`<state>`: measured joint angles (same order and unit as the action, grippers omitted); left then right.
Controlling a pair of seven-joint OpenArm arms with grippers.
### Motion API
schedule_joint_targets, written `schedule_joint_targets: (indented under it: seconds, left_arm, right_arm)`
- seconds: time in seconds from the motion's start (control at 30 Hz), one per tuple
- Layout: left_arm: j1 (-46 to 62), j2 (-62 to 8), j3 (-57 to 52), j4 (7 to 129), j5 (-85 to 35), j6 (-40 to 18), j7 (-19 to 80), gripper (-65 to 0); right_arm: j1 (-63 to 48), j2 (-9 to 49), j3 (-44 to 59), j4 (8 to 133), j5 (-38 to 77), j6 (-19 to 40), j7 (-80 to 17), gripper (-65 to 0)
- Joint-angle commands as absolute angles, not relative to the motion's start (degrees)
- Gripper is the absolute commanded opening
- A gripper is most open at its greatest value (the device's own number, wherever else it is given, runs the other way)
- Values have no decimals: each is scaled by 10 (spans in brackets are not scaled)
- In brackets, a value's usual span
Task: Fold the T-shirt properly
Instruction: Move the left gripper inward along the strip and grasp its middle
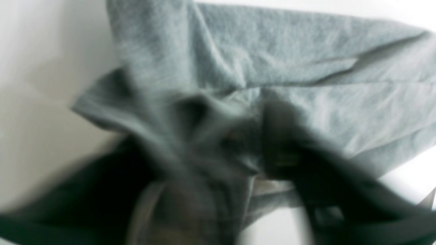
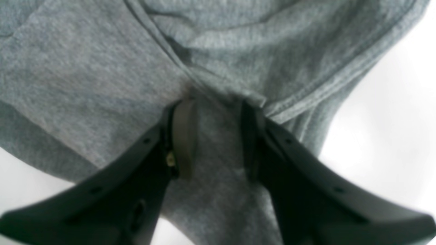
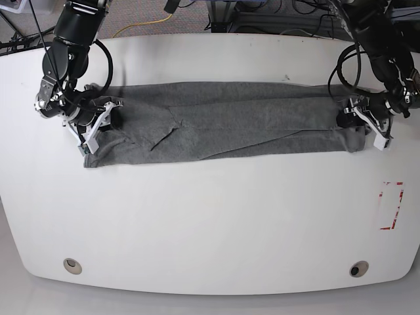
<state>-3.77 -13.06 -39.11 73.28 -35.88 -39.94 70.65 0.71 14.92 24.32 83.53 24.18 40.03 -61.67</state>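
The grey T-shirt point(image 3: 230, 121) lies as a long flat band across the far half of the white table point(image 3: 210, 216). My right gripper point(image 3: 108, 120) is at its left end. In the right wrist view that gripper point(image 2: 218, 136) is shut on a fold of the T-shirt point(image 2: 85, 68), with a hem seam just past the fingertips. My left gripper point(image 3: 348, 120) is at the band's right end. The left wrist view is motion-blurred. There the left gripper point(image 1: 231, 136) has T-shirt point(image 1: 289, 51) cloth bunched between its dark fingers.
A red tape rectangle point(image 3: 392, 205) marks the table near its right edge. Two round holes point(image 3: 72, 265) point(image 3: 357, 268) sit close to the front edge. Cables point(image 3: 151, 23) lie on the floor beyond the far edge.
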Motion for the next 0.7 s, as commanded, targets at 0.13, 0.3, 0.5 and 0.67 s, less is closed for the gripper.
schedule_joint_targets:
  seconds: [0.13,0.3,0.5,0.67]
  left_arm:
    - [-43,-136,-392,775,-359,-400,710,-599]
    - [-34,-108,-387,884,-359,-400,744,-599]
    - [-34,-61,-326,1006,-356,-400,795,-597]
    - [-36,-17,-247,1045,-356,-400,800,-596]
  right_arm:
    - [17,158,246,845,246,400,-610,-445]
    - [17,158,246,845,246,400,-610,-447]
    - [17,158,246,845,246,400,-610,-447]
    - [18,158,246,845,246,400,-610,-447]
